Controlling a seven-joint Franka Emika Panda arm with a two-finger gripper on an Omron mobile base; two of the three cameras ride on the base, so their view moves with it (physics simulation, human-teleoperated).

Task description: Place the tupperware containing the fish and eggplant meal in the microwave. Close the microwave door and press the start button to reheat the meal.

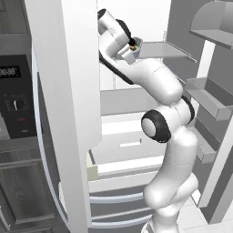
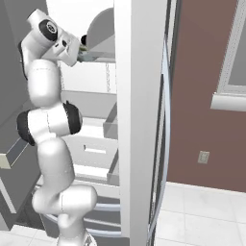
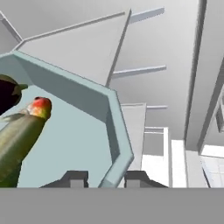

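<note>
The step in hand looks like the first one — getting the tupperware (image 3: 87, 131) out of the open fridge (image 1: 63, 91) so it can go to the microwave (image 1: 16, 98). In the hand view the gripper (image 3: 103, 178) sits at the bottom centre of the frame, its two dark fingertips (image 3: 74, 178) on either side of the container's pale blue-grey rim, one inside the wall and one outside. The jaws appear still open around that rim, so the robot does not yet seem to have the container in its grasp.

The tupperware takes up the left half of the hand view: a shallow, angular, pale blue-grey tray with a raised rim. Inside it, at the left edge of the frame, lies the fish (image 3: 19, 135) — a long olive-green piece with a reddish-orange end — and above it a dark, almost black rounded shape, the eggplant (image 3: 8, 92).

In the left base view the arm reaches up into the fridge at the upper centre of the frame, beside a shelf (image 1: 166, 49); the microwave's control panel shows at the left edge, on the far side of the white fridge door. The next move would call for closing the jaws on the rim and drawing the container back out level, clear of shelf and door, then carrying it leftward to the microwave without tipping the meal.
</note>
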